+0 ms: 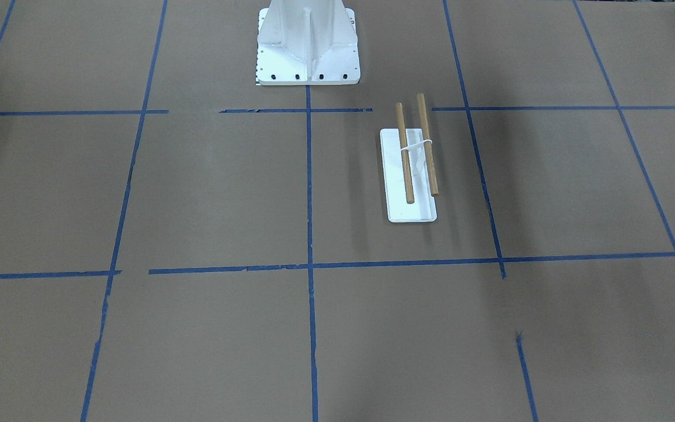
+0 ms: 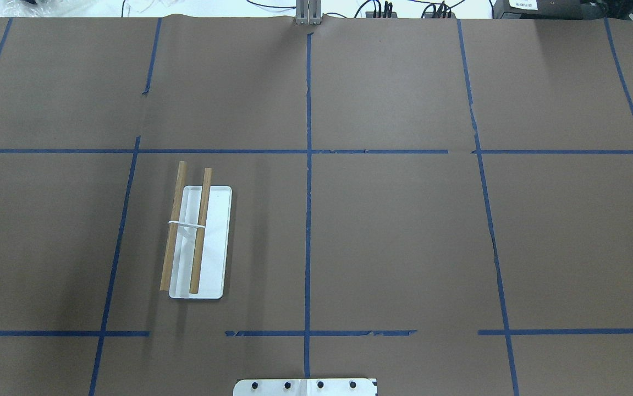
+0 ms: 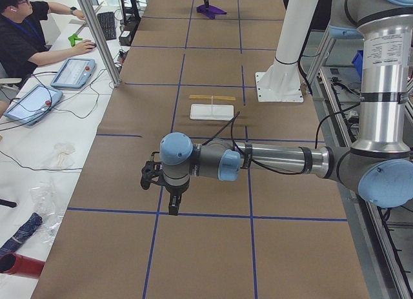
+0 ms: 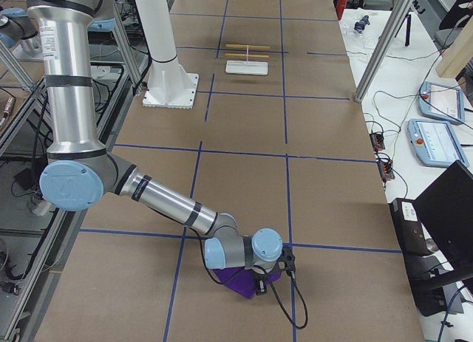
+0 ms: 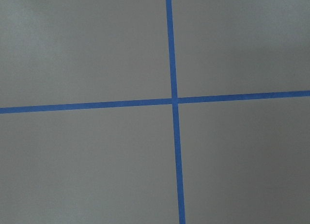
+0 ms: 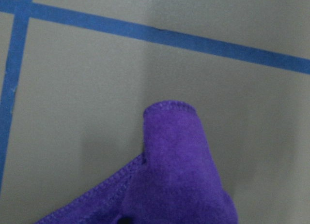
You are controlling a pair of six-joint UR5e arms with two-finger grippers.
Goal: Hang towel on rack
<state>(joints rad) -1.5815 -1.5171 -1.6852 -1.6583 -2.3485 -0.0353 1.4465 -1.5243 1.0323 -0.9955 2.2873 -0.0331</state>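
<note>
The rack stands on the brown table with its white base and two brown dowels; it also shows in the overhead view. The purple towel lies crumpled at the table's end on my right and fills the bottom of the right wrist view. My right gripper is down at the towel; I cannot tell whether it is open or shut. My left gripper hangs over bare table at the opposite end, far from the rack; I cannot tell its state. Neither wrist view shows fingers.
The big white bolted pedestal stands near the rack. Blue tape lines cross the brown table cover. An operator sits at a side desk with tablets. A red and purple object lies beside the table.
</note>
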